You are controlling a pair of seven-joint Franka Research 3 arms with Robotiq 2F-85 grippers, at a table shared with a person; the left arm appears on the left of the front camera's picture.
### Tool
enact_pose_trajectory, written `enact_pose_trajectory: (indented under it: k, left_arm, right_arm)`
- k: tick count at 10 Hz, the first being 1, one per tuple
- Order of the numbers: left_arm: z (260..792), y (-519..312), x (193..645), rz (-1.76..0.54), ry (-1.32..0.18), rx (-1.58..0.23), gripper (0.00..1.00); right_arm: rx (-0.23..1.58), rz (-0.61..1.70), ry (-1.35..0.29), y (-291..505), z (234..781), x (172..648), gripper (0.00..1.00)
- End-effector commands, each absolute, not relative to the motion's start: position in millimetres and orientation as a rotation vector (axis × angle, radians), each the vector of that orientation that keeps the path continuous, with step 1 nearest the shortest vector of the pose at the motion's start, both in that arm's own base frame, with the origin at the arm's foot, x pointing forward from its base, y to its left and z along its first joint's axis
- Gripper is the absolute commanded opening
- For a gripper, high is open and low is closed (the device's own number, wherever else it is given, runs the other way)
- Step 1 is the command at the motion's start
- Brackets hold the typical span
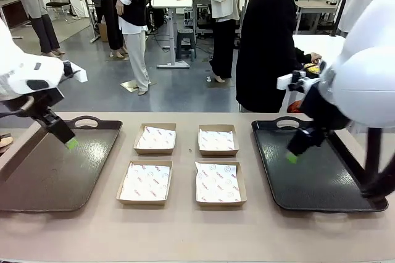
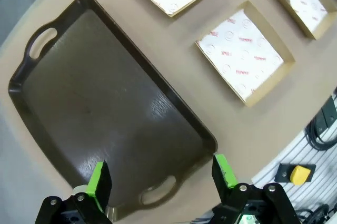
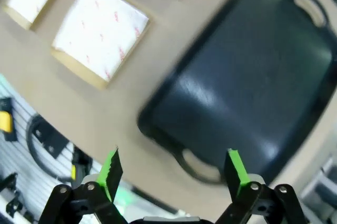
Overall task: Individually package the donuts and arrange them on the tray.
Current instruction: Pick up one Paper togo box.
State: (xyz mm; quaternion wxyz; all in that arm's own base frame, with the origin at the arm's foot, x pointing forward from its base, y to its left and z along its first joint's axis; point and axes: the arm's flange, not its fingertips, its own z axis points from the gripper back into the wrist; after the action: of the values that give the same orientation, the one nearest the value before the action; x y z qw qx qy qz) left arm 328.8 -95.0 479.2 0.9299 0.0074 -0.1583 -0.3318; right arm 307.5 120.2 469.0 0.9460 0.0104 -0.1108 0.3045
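Two trays lie on the table, a dark brown tray [image 1: 37, 183] at the left and a black tray [image 1: 327, 183] at the right. My left gripper [image 1: 72, 144] hangs open over the brown tray [image 2: 79, 92], and in the left wrist view the left gripper [image 2: 162, 175] is empty above the tray's handle end. My right gripper [image 1: 291, 158] is open and empty over the black tray [image 3: 253, 77], as the right gripper [image 3: 174, 169] shows in its own wrist view. Something small and yellow [image 1: 312, 68] lies by the person's hand [image 1: 315, 58]; I cannot tell if it is one of the donuts.
Several paper-lined cardboard boxes sit between the trays: back left [image 1: 155, 138], back right [image 1: 218, 140], front left [image 1: 145, 183], front right [image 1: 220, 183]. A person in black [image 1: 265, 41] stands at the far side, turned toward a white table [image 1: 324, 44] behind my right arm.
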Motion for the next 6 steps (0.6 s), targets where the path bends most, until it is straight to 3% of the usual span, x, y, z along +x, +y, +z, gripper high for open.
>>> enact_pose_trajectory:
  k: [1, 4, 6]
  left_arm:
    - [464, -98, 343, -0.667, -0.331, 0.016, 1.0]
    - [479, -95, 329, -0.68, -0.325, 0.016, 1.0]
    - [499, -76, 352, -0.485, -0.281, -0.471, 1.0]
  right_arm:
    - [0.071, 0.637, -0.261, 137, 459, 318, 1.0]
    - [0.026, 0.623, -0.234, 121, 470, 307, 1.0]
    - [0.778, 0.397, -0.113, 78, 491, 331, 1.0]
